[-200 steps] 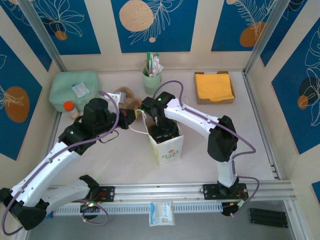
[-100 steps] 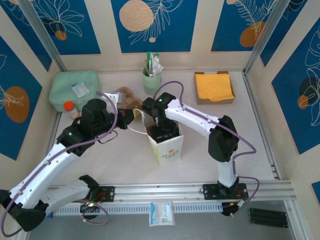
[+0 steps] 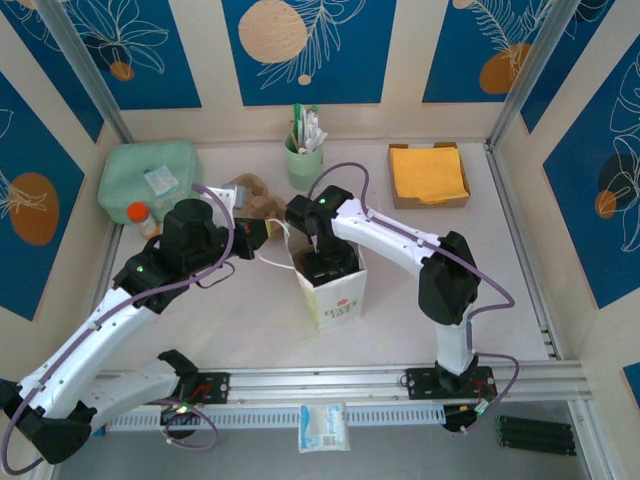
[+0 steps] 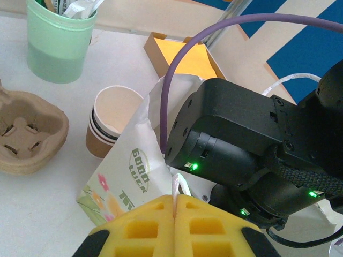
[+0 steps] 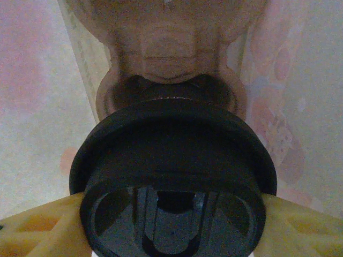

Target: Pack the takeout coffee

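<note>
Hardly anything has moved in the last second: the left arm's elbow has drifted a shade, and both wrists stay where they were at the paper bag (image 3: 335, 295).

Nearest me, on the near side of the bag past the rail, lies a white packet (image 3: 323, 425). The bag stands upright and open. The left gripper (image 3: 258, 232), at the bag's left side, has its yellow pads (image 4: 144, 227) pressed tight on the bag's thin white handle (image 4: 179, 184). The right gripper (image 3: 326, 262) reaches down into the bag's mouth. In the right wrist view its yellow fingers (image 5: 37, 227) sit against either side of the takeout coffee (image 5: 171, 160), gripping it inside the bag with the black lid facing the camera.

Just behind the bag stands a stack of empty brown cups (image 4: 112, 120), with a pulp carrier (image 4: 27, 131) to their left. Farther behind the bag is a mint-green cup (image 3: 303, 160) of stirrers, and off to the bag's far right a box of orange napkins (image 3: 428, 172).
</note>
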